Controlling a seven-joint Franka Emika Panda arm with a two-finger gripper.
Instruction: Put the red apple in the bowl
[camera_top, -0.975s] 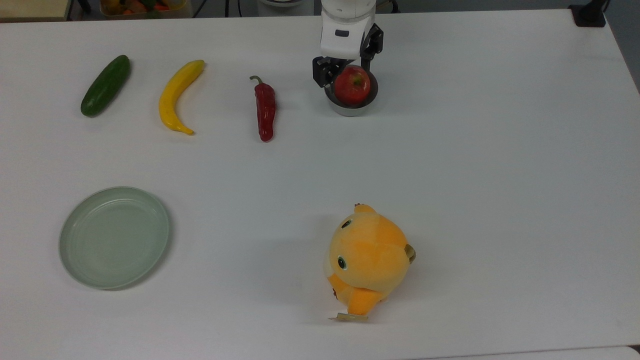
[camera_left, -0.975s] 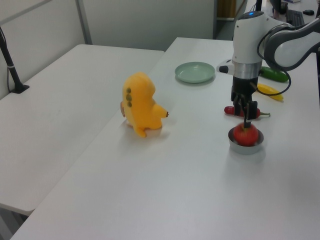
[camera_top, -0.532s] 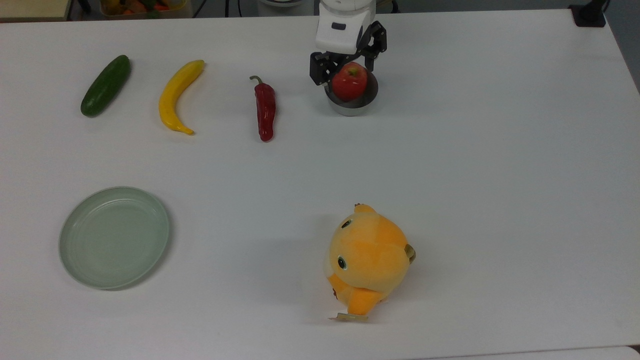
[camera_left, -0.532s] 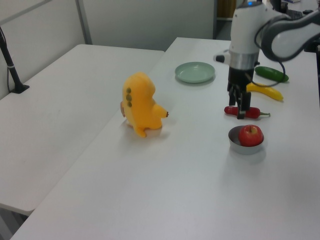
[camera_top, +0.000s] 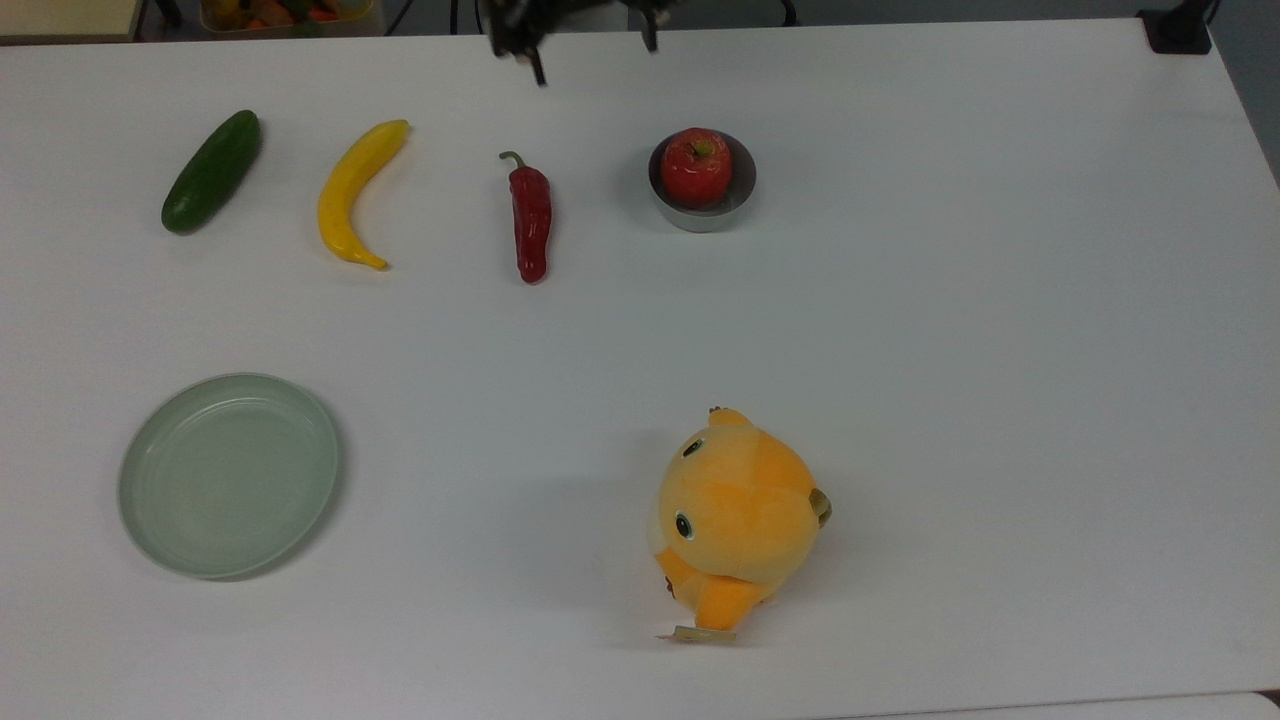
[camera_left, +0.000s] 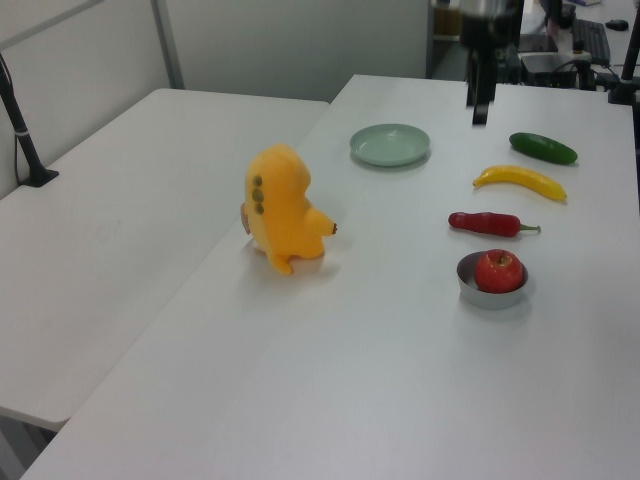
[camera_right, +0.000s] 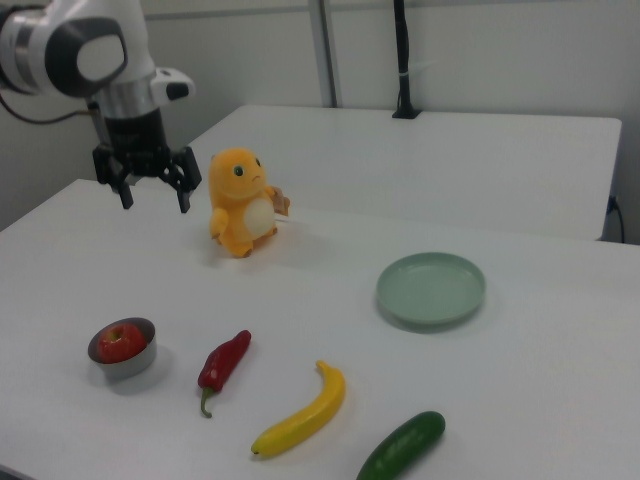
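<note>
The red apple (camera_top: 697, 165) sits inside the small grey bowl (camera_top: 702, 222) at the back middle of the white table, its stem dimple facing up. It is also in the left view as apple (camera_left: 498, 270) in bowl (camera_left: 489, 296), and in the right view as apple (camera_right: 122, 341) in bowl (camera_right: 132, 366). My gripper (camera_right: 156, 205) hangs high above the table, well clear of the bowl, open with nothing between its fingers. In the top view the gripper (camera_top: 596, 55) shows at the upper edge, left of the bowl. In the left view the gripper (camera_left: 480, 108) is far above the table.
In the top view, a dark red chili pepper (camera_top: 530, 218), a banana (camera_top: 352, 190) and a cucumber (camera_top: 211, 171) lie in a row left of the bowl. A pale green plate (camera_top: 228, 475) is at the front left. An orange plush toy (camera_top: 735, 520) stands in front.
The gripper went from straddling the apple in the bowl to rising away from it, open. It now hangs far above and aside. The apple stays in the bowl.
</note>
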